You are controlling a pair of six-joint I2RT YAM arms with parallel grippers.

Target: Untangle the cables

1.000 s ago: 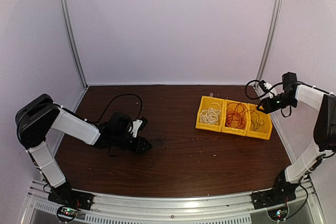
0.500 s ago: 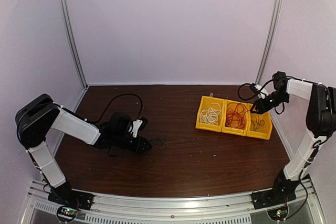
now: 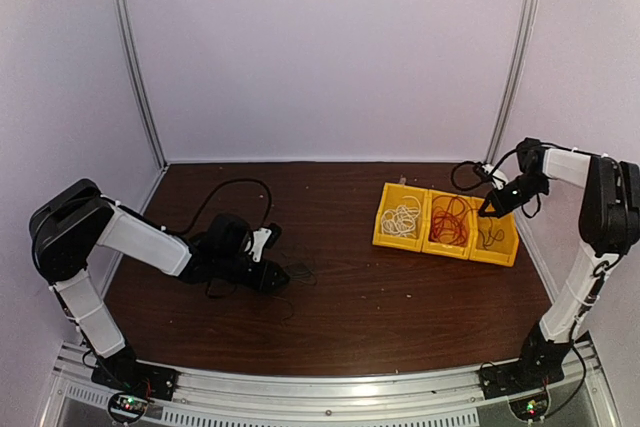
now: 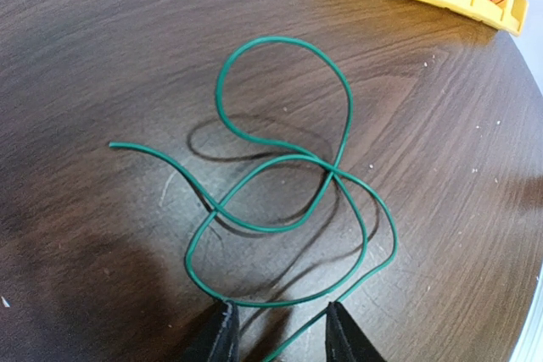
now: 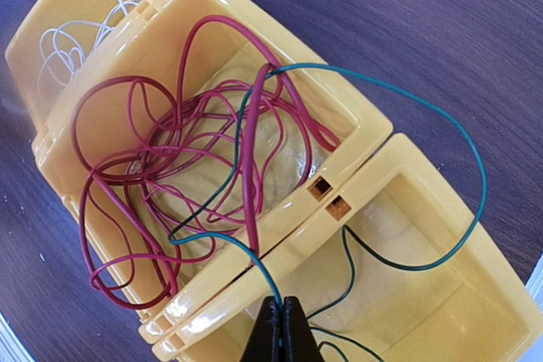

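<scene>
Right claw (image 5: 282,328), clamped on the green cable (image 5: 382,86), needed a slow lift to free it from the red cable (image 5: 248,167) just ahead.

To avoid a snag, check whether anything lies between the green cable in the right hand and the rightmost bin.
Yes. The green cable pinched by the right hand crosses among the red cables in the middle bin, and the bins' shared wall lies across it.

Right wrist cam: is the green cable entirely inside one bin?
No, the green cable crosses from the end bin into the middle bin, over the red cables.
</scene>
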